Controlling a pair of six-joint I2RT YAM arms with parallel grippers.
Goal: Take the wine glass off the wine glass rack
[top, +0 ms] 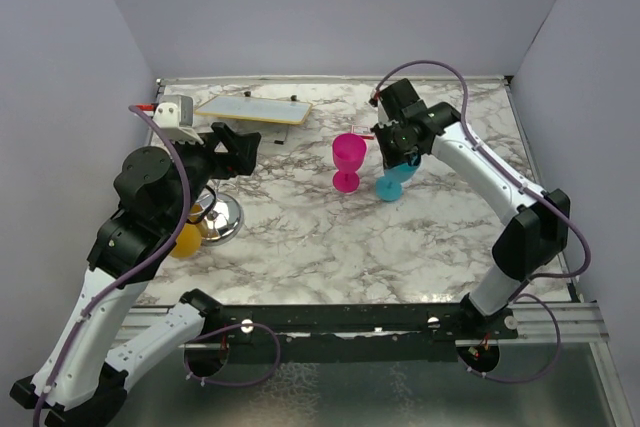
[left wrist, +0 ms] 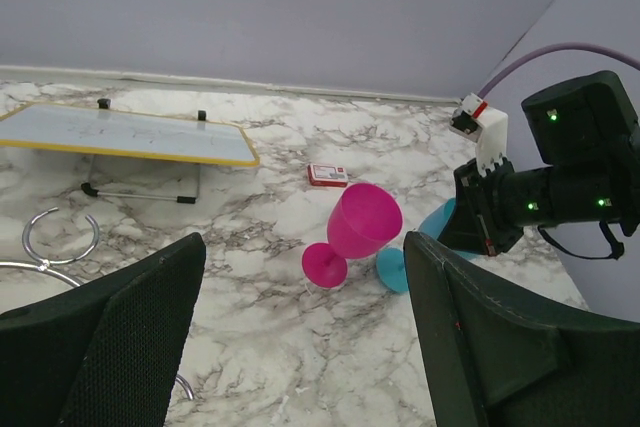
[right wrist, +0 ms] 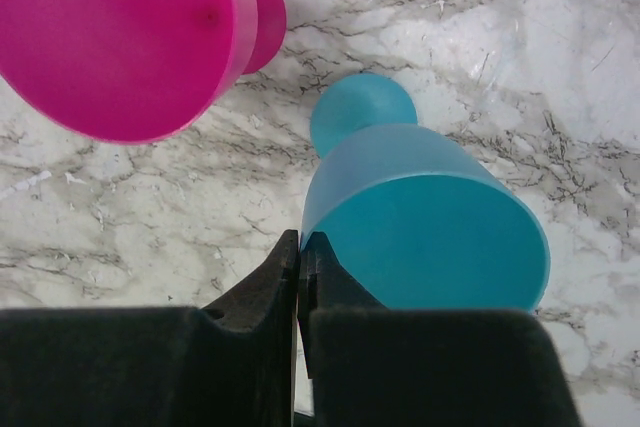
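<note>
The chrome wine glass rack (top: 221,219) stands at the left, and its wire rings (left wrist: 58,237) show in the left wrist view. An orange wine glass (top: 185,240) sits beside its base, partly hidden by my left arm. A blue wine glass (top: 394,180) is tilted at centre right, its foot (right wrist: 362,112) low by the marble. My right gripper (right wrist: 301,247) is shut on its rim, one finger inside the bowl (right wrist: 430,217). A pink wine glass (top: 348,158) stands upright just to its left. My left gripper (left wrist: 300,347) hangs open above the rack, holding nothing.
A flat board with a yellow edge (top: 253,107) stands on wire legs at the back left. A small red-and-white item (left wrist: 327,175) lies on the marble behind the pink glass. Grey walls close in the table on three sides.
</note>
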